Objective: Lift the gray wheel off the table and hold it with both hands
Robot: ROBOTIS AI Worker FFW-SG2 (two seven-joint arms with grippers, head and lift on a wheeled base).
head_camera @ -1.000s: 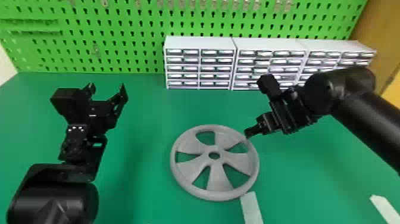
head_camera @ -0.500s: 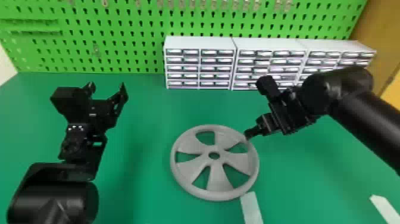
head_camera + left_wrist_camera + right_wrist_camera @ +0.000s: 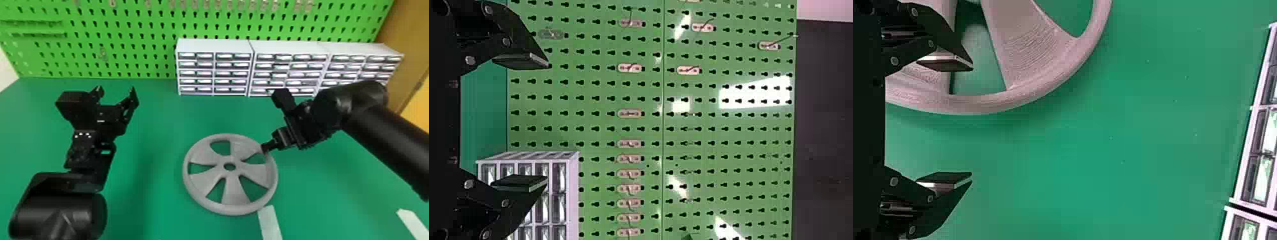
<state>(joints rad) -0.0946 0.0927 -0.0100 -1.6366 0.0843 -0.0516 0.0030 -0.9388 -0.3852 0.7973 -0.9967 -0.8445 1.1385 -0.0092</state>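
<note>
Centre to lower centre of head view: gray wheel [image 3: 236,191], lying flat on the green table [image 3: 153,204], hub and openings facing up. White strip [image 3: 269,223] just beside its lower-right rim.

Left arm [image 3: 59,213]: rises from the lower-left corner, forearm bulky at bottom, wrist running upward. Left gripper [image 3: 116,91] at left of frame, above mid-height, pointed toward the top edge, well apart from the wheel. Fingers spread wide, nothing between them; left wrist view agrees, with pegboard [image 3: 739,130] and drawer unit [image 3: 571,200] beyond.

Right arm [image 3: 392,143]: enters at right edge, slants up and leftward to a joint near upper right, then bends down-left. Right gripper [image 3: 265,148] right of centre, tips angled down and leftward at the wheel's upper-right rim. Fingers spread, per right wrist view: one overlaps the wheel beside an opening, the other lies over the table outside the rim. Contact with wheel: cannot tell.

Background, upper middle to upper right: row of white drawer units against the green pegboard.
</note>
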